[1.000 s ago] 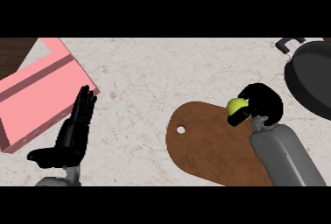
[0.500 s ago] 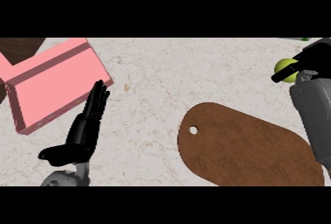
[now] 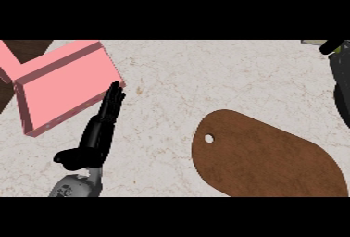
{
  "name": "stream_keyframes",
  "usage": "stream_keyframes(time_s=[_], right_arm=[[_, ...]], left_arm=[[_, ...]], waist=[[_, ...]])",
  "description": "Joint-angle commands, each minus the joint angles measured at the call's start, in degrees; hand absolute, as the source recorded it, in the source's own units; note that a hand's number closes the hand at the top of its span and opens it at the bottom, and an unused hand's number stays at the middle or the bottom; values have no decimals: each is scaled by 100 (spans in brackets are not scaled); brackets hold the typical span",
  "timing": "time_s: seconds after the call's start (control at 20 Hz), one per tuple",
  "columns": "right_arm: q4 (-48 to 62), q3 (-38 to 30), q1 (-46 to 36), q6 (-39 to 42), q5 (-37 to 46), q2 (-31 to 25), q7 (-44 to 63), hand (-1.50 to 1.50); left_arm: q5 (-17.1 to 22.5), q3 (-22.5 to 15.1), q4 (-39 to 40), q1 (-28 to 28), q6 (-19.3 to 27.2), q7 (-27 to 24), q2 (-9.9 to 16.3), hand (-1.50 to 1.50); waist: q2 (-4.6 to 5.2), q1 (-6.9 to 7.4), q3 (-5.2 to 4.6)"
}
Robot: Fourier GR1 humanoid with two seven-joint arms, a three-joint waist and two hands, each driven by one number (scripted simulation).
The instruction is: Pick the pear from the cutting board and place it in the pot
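My right hand [image 3: 333, 45] appeared only as a dark sliver at the upper right corner of the frame, so I could not tell how it was set, and only a bit of the pear and the pot's dark edge were visible. The brown cutting board [image 3: 270, 157] at lower right lay bare, presumably because the fruit was off it. My left hand [image 3: 99, 129] rested at lower left, straight and relaxed, holding nothing, just beside the pink box [image 3: 61, 83].
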Motion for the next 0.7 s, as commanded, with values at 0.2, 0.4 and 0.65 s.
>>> stream_keyframes(time_s=[0.2,0.4,0.65], right_arm=[[1079,-83,-803,-458,968,-53,1302,150],[1426,-272,-939,-683,1217,-181,1463,150],[1868,-493,-1038,-778,1453,-395,1512,150]], left_arm=[[23,79,131,-186,15,96,-35,0],[49,215,207,-52,66,-60,-13,0],[-34,128,269,111,72,-142,-31,0]], waist=[[-41,-105,2],[-57,-164,5],[-106,-337,10]])
